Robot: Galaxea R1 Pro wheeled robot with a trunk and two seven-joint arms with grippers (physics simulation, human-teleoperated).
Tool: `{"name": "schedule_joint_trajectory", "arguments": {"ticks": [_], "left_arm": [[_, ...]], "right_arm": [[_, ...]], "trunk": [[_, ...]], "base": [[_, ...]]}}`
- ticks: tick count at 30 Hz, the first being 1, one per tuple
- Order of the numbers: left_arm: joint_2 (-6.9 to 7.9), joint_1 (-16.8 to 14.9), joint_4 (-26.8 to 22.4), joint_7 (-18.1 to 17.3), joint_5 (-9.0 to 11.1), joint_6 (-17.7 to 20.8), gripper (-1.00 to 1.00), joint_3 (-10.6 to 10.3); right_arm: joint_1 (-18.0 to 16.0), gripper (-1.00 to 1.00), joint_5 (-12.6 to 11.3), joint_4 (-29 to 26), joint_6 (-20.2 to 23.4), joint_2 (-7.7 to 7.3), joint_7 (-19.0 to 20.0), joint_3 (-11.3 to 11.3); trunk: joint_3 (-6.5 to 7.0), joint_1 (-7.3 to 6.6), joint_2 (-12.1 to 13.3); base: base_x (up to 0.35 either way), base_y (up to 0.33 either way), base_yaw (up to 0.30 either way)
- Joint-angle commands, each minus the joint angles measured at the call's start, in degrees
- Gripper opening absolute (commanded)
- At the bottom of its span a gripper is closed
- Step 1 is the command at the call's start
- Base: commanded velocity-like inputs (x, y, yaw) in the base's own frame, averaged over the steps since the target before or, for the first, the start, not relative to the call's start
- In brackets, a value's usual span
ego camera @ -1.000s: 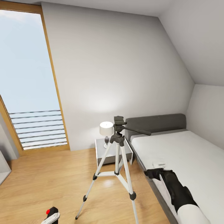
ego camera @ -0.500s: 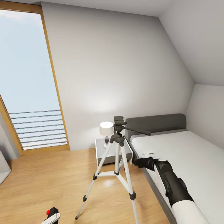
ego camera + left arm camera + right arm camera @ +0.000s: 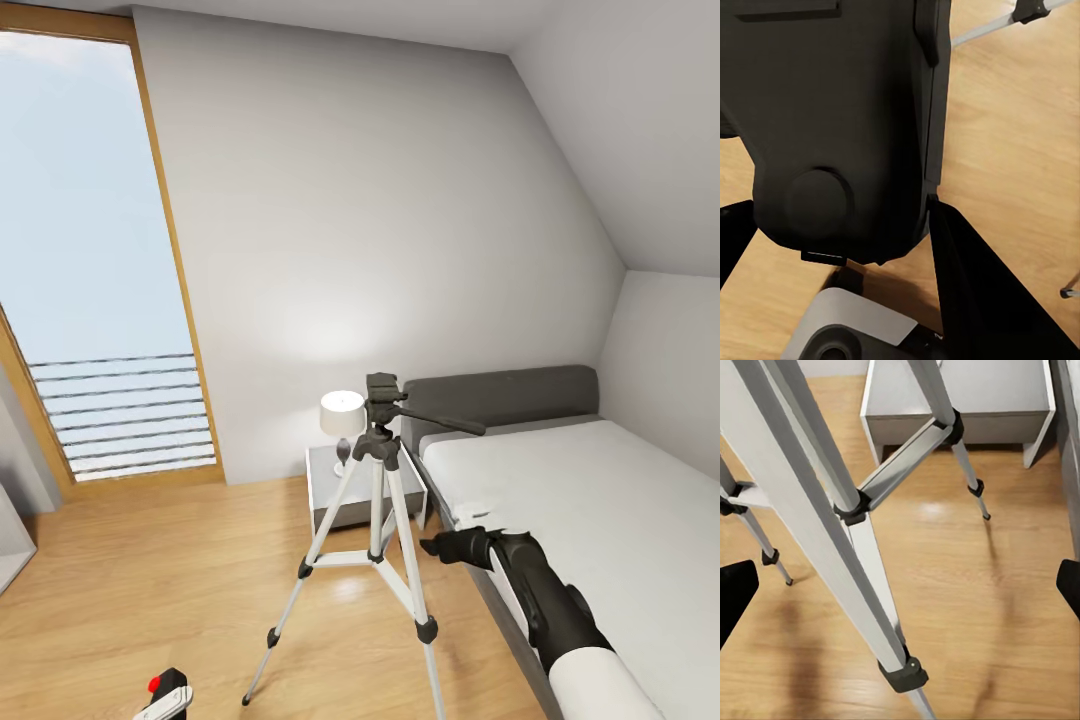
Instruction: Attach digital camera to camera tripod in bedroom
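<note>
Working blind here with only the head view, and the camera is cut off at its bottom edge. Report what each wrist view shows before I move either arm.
Observer: In the left wrist view, the digital camera sits between the left gripper's fingers, its black body close to the lens.
Operator: Now the right.
Observer: The right gripper is open with its fingers wide apart. One leg of the camera tripod runs between them, and neither finger touches it.
Operator: Say where the left wrist points.
Observer: It points down at the wood floor. A tripod leg crosses the view beyond the camera.
</note>
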Motion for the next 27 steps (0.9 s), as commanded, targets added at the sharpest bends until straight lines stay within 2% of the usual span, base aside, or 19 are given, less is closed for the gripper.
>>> {"name": "schedule_joint_trajectory", "arguments": {"ticks": [1,6,8,12,21,27], "left_arm": [[0.08,0.00,-0.15,0.50,0.35,0.20,-1.00,-0.48],[0.08,0.00,-0.15,0.45,0.37,0.27,-1.00,-0.48],[0.05,0.00,-0.15,0.43,0.33,0.29,-1.00,-0.50],[0.00,0.00,-0.15,0.33,0.15,0.31,-1.00,-0.56],[0.01,0.00,-0.19,0.34,0.14,0.32,-1.00,-0.57],[0.18,0.00,-0.10,0.29,0.48,0.32,-1.00,-0.39]], "right_arm": [[-0.01,1.00,0.60,0.10,0.16,0.03,0.59,0.36],[-0.01,1.00,0.63,1.52,-1.50,-0.25,3.25,4.92],[-0.01,1.00,0.62,1.95,-2.96,-0.29,3.81,5.77],[-0.01,1.00,0.55,2.33,-4.70,-0.35,4.35,6.50],[-0.01,1.00,0.42,2.41,-5.04,-0.36,4.45,6.65],[-0.01,1.00,0.47,2.41,-5.06,-0.32,4.41,6.65]], "trunk": [[-0.02,0.02,-0.04],[-0.02,0.02,-0.04],[-0.02,0.02,-0.04],[-0.02,0.02,-0.04],[-0.02,0.02,-0.04],[-0.02,0.02,-0.04]], "base": [[0.000,0.000,0.000],[0.000,0.000,0.000],[0.000,0.000,0.000],[0.000,0.000,0.000],[0.007,0.000,0.000],[0.218,0.000,0.000]]}}
